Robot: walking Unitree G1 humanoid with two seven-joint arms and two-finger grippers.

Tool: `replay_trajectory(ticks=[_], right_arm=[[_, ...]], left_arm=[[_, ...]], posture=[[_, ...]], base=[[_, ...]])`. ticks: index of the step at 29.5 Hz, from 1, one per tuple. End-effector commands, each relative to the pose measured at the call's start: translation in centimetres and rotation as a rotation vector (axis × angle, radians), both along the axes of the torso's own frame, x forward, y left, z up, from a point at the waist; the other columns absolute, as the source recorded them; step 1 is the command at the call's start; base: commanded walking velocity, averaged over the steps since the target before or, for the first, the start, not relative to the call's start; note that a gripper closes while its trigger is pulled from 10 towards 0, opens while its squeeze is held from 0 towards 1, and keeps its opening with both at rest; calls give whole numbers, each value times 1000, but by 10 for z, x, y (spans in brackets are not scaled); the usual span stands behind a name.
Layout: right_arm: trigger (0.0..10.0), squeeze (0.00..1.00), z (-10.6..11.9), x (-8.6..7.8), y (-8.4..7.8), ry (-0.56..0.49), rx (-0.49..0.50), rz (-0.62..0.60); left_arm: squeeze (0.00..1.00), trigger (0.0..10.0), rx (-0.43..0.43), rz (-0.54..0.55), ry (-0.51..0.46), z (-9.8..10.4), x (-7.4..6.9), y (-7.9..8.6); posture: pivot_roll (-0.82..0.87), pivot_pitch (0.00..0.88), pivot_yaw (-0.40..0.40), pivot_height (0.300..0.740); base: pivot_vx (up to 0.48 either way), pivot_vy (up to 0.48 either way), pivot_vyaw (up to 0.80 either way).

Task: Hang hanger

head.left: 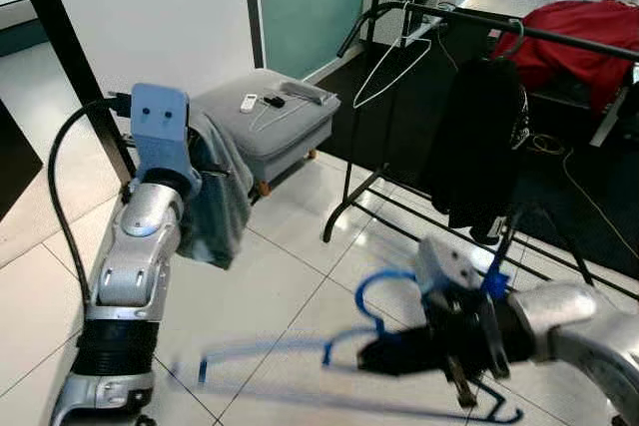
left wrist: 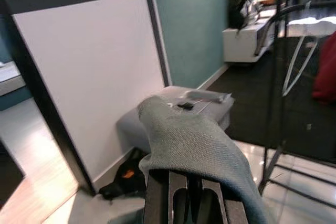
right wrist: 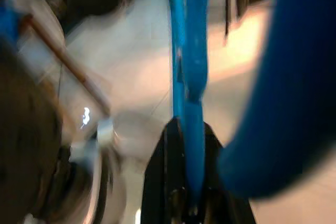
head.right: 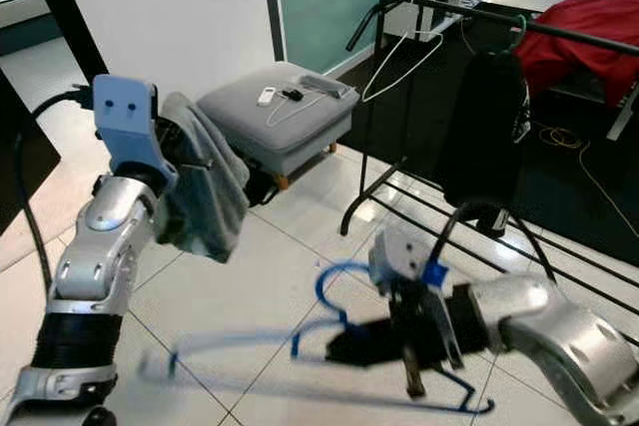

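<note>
Right wrist view shows me the blue hanger [right wrist: 189,77] running straight between the two black fingers [right wrist: 157,182], so my right gripper [head.left: 374,356] has its jaws closed on it. From the head camera I see this gripper low over the tiled floor [head.left: 270,296], with the hanger held almost flat and blurred; its hook curls up just above the gripper. My left gripper [left wrist: 186,200] is raised at the left side, and a grey cloth [head.left: 215,197] hangs over it and covers the fingers, so I cannot tell if these jaws are open or closed. Ahead of me stands a black clothes rack [head.left: 559,32]. On its rail hang a white wire hanger [head.left: 394,72] and a black garment [head.left: 479,142], well apart from the blue hanger. Beside the rack, against the white wall, is a grey padded stool [head.left: 270,117] with some small objects on top, one of them white. Behind the rack lies a red cloth [head.left: 579,32].
</note>
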State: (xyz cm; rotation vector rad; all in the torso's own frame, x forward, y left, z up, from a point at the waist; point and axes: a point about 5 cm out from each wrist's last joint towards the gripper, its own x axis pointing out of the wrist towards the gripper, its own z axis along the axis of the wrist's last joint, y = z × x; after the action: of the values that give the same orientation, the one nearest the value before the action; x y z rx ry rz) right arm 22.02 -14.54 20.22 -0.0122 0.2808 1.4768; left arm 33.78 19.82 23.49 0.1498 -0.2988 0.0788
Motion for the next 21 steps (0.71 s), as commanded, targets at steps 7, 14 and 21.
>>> replay_trajectory(ticks=[7,14,21], right_arm=[[314,0,-11,70,-23,-115,34,-601],[10000,0,-53,93,-17,-77,-97,-840],[10000,0,-82,103,-5,-51,-121,-934]], left_arm=[[0,0,-205,359,285,-77,-17,75],[0,0,-254,401,403,-112,-41,71],[0,10000,-221,241,441,-126,-43,23]], posture=[[-79,2,34,740],[-58,10,19,740],[-36,21,6,740]], base=[[0,0,0],[0,0,0],[0,0,686]])
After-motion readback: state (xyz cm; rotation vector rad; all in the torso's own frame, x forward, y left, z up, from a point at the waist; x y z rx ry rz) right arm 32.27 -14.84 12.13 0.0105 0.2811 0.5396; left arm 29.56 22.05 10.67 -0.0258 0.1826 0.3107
